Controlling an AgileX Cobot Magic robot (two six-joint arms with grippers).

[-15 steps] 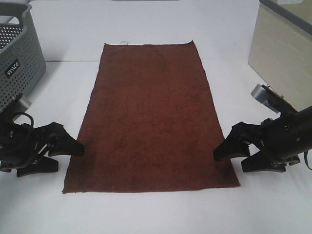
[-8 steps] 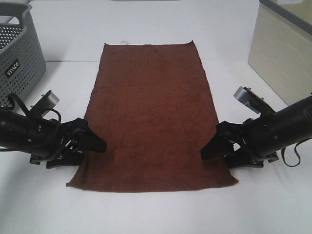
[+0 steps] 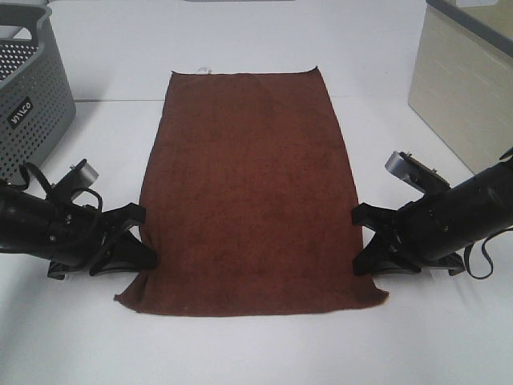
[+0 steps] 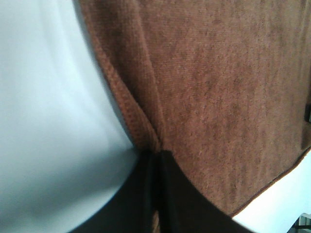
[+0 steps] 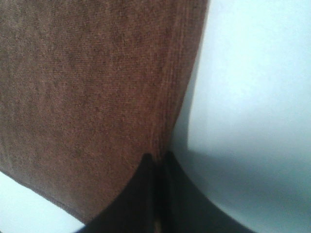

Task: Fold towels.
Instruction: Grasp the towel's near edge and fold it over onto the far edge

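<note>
The dark reddish-brown towel [image 3: 248,184] lies flat on the white table, long side running away from me, with a small white tag [image 3: 205,70] at its far short edge. My left gripper [image 3: 138,239] is shut on the towel's left edge near the front corner; the left wrist view shows its closed fingers [image 4: 154,194] pinching the hem of the towel [image 4: 214,92]. My right gripper [image 3: 365,241] is shut on the right edge near the front corner; the right wrist view shows its fingers [image 5: 156,194] closed on the hem of the towel [image 5: 87,87].
A grey perforated basket [image 3: 28,88] stands at the far left. A beige box [image 3: 465,88] stands at the far right. The white table [image 3: 256,353] shows in front of the towel.
Both grippers moved inward from beside the towel onto its side edges and closed on them. The front corners of the towel pulled in slightly.
</note>
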